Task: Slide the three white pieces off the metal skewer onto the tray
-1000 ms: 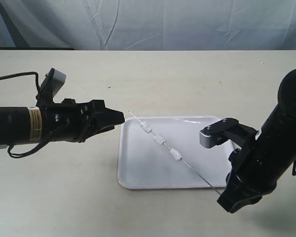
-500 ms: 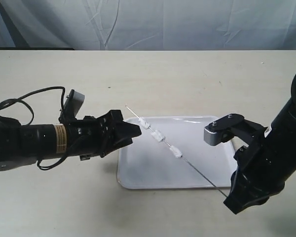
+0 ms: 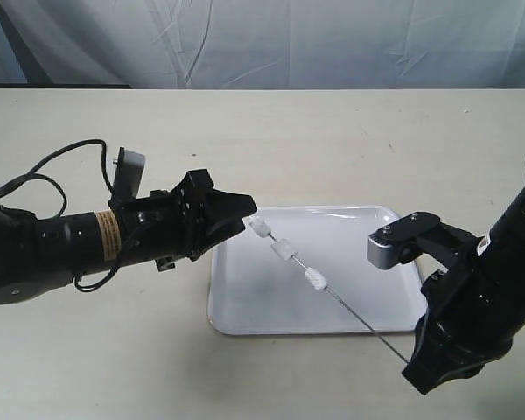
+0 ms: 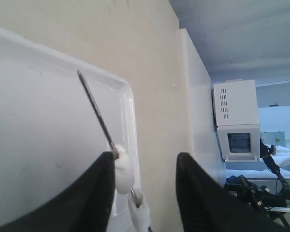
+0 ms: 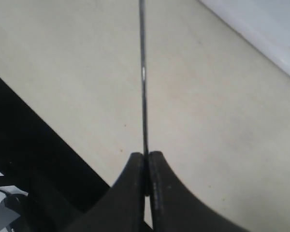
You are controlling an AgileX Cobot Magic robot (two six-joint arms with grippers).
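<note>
The metal skewer (image 3: 359,318) slants above the white tray (image 3: 245,306), and my right gripper (image 3: 411,363) is shut on its near end beyond the tray's front right corner. The right wrist view shows the skewer (image 5: 142,72) pinched between the shut fingers of the right gripper (image 5: 146,158). Three white pieces (image 3: 285,252) sit threaded along the rod's far half. My left gripper (image 3: 248,214) is open at the skewer's free tip. In the left wrist view the left gripper (image 4: 145,157) straddles the skewer (image 4: 94,108), and the first white piece (image 4: 122,170) rests against one finger (image 4: 94,193).
The tray lies on a beige table (image 3: 332,140) with a blue curtain (image 3: 262,44) behind its far edge. A black cable (image 3: 61,162) loops over the left arm. A white box-shaped appliance (image 4: 236,125) stands beyond the table edge in the left wrist view.
The left arm has advanced to the right, bringing its open jaws up around the skewer's free tip. The right arm has shifted slightly lower and rightward with the skewer.
</note>
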